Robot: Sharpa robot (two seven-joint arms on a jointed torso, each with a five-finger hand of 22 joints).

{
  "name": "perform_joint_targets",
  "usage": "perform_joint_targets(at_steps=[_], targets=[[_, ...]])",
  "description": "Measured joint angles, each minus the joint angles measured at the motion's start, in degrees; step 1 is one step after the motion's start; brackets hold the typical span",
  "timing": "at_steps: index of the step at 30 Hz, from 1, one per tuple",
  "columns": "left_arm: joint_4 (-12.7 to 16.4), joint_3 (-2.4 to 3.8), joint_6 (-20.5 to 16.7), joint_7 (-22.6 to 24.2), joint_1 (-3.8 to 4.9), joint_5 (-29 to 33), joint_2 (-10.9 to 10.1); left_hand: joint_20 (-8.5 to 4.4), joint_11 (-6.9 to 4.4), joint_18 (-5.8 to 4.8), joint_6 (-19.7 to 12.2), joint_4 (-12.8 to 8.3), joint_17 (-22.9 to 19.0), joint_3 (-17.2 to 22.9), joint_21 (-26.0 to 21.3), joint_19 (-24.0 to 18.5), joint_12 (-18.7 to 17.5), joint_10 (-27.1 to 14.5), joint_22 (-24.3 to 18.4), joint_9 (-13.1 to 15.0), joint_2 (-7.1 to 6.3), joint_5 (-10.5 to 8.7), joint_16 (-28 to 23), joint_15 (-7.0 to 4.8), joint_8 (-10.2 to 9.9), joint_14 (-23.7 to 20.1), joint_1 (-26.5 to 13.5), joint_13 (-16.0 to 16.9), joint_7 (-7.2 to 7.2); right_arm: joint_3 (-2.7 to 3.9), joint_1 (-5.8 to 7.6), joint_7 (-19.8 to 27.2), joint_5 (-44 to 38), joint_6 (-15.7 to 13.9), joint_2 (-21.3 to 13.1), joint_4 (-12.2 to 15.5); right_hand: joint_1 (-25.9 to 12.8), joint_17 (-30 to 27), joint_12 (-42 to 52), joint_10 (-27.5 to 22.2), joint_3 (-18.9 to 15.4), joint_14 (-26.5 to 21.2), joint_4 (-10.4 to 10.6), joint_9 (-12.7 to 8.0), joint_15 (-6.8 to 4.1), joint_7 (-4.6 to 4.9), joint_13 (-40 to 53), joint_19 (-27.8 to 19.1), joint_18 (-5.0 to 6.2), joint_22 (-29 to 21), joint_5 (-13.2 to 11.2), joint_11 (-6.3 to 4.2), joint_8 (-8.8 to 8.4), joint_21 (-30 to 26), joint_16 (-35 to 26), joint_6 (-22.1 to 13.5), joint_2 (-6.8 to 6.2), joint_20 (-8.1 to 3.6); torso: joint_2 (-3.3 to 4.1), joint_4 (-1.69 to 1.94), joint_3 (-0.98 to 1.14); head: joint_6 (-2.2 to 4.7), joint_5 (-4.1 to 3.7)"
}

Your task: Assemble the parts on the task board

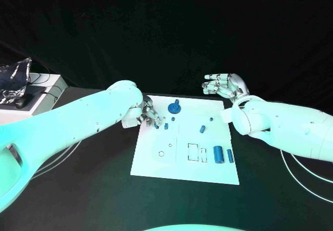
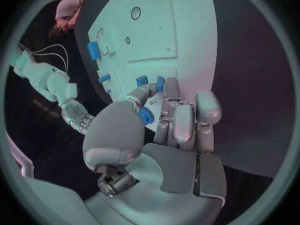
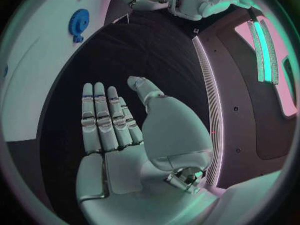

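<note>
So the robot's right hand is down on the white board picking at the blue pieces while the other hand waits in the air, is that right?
Not quite: it is the left hand that is down on the task board among the blue parts. The right hand hangs open beyond the board's far corner, holding nothing, as the head view shows.

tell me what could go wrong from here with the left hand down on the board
The left hand has its fingers crowded among small blue parts at the task board's edge, so it may knock neighbours or shift the board. Its fingers also hide the part from the head view. The right hand hovers off the board, so nothing steadies it.
</note>
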Motion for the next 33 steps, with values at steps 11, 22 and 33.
perform_joint_targets(at_steps=[11,22,33], targets=[[1.14,-0.02,-0.38,-0.20,-0.11,-0.14,-0.54,0.00,0.00,0.00,-0.22,0.00,-0.21,0.00,-0.28,0.00,0.00,0.00,0.00,0.00,0.00,-0.03,0.00,0.01,0.07,0.01,0.00,-0.01,-0.19,0.00,-0.02,0.00,-0.01,0.03,-0.09,0.06,0.00,0.00,0.00,0.00,0.00,0.00,0.00,0.00,0.00,0.00,0.00,0.00,0.00,0.00,0.00,0.00,0.00,0.00,0.00,0.00,0.00,0.00,-0.02,0.01,0.03,-0.10,-0.08],[2.24,-0.19,-0.62,-0.57,-0.63,0.33,-1.13,-0.01,-3.75,0.03,3.20,5.33,-0.61,-8.70,-0.50,0.00,0.00,4.23,0.00,-0.93,0.71,-0.24,-0.01,-0.41,1.06,-0.43,-0.55,0.19,-3.74,0.00,-0.02,0.00,-0.01,0.06,-0.18,0.07,0.00,0.00,0.00,0.00,0.00,0.00,0.00,0.00,0.00,0.00,0.00,0.00,0.00,0.00,0.00,0.00,0.00,0.00,0.00,0.00,0.00,0.00,-0.04,0.01,0.03,-0.03,-0.10],[2.56,-0.17,-0.79,-0.84,-0.75,0.67,-1.40,0.15,-4.01,0.04,3.30,9.24,-0.81,-16.33,-0.50,-0.17,0.17,4.18,0.00,-1.81,1.38,-0.18,-0.01,-0.41,0.84,-0.43,0.32,0.23,-3.88,0.00,-0.05,0.00,-0.01,0.07,-0.24,0.07,0.00,0.00,0.00,0.00,0.00,0.00,0.00,0.00,0.00,0.00,0.00,0.00,0.01,0.00,0.00,0.00,0.00,0.00,0.00,0.00,0.00,0.00,-0.01,-0.02,0.03,0.01,-0.13]])
